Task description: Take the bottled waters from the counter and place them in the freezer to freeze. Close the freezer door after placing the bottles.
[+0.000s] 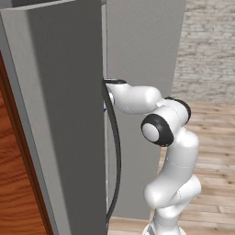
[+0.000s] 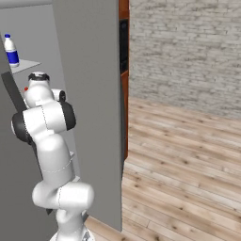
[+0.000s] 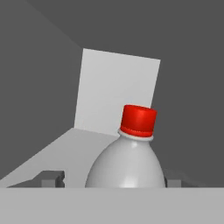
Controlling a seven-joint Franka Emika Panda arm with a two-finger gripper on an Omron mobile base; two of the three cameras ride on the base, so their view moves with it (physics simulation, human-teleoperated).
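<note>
Hand view: red-capped bottle (image 3: 131,162) upright on freezer shelf (image 3: 65,153)

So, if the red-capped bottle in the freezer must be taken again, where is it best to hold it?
Probably the body below the shoulder. The bottle stands upright on the shelf, so come level from the front, one claw finger on each side. The red cap is narrow and a poorer hold.
</note>
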